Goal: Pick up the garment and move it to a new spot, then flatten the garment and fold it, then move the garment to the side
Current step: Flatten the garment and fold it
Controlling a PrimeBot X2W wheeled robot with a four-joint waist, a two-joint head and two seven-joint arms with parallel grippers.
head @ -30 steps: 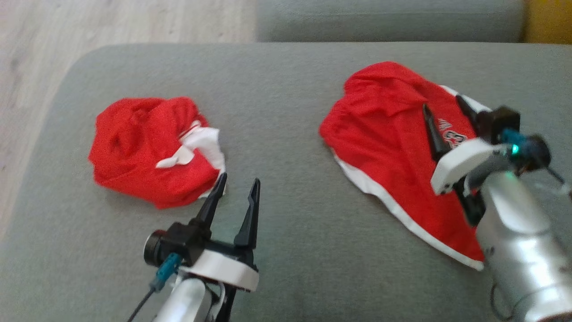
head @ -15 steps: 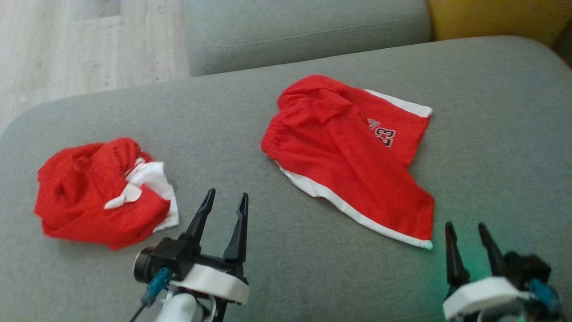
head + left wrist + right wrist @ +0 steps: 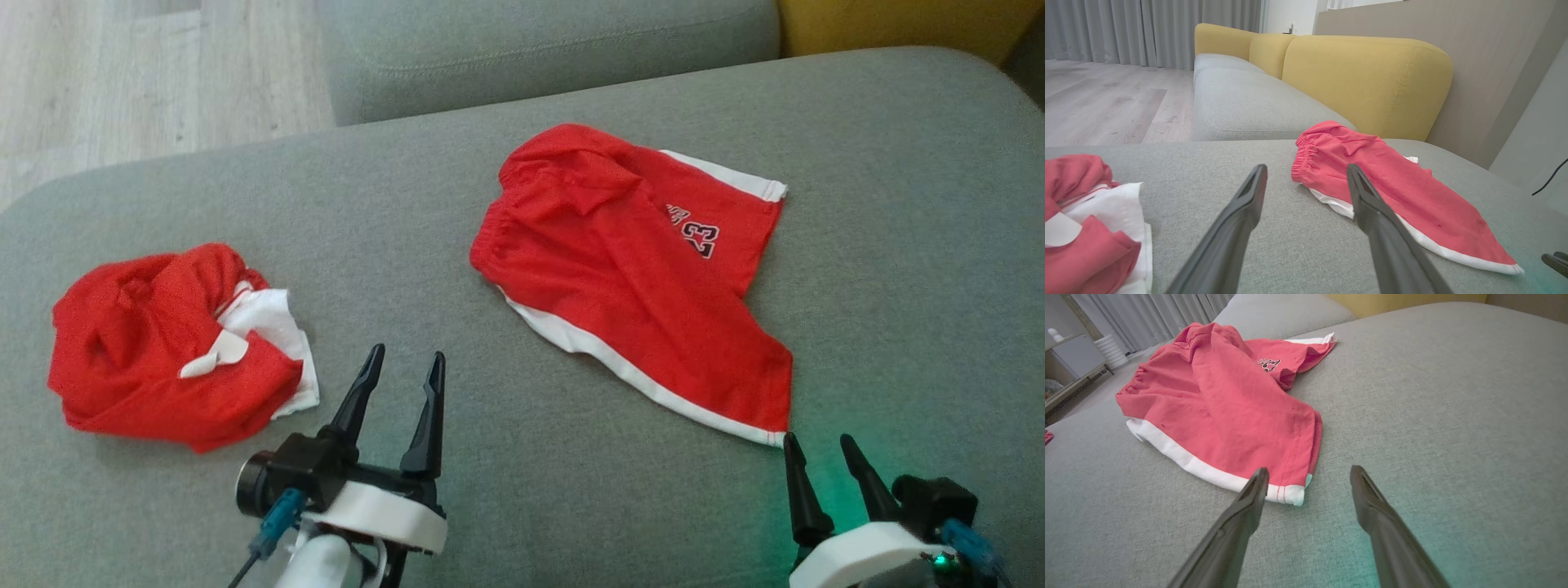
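Lying on cushion (image 3: 531, 474), shorts (image 3: 637, 286): hem corner just beside parted right jaws; left jaws parted too.

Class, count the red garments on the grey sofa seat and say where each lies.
2. A crumpled bundle lies at the left of the seat; the shorts lie spread out right of centre. More could be hidden off-frame.

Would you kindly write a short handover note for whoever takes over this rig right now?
Left gripper: open, empty, over the grey fabric sofa cushion, beside the crumpled red-and-white garment.
Right gripper: open, empty, close to the near hem corner of the red shorts with white trim and a 23 print.
Done: shorts lie roughly spread, waistband bunched.
Left: apparently flattening, folding, moving aside.
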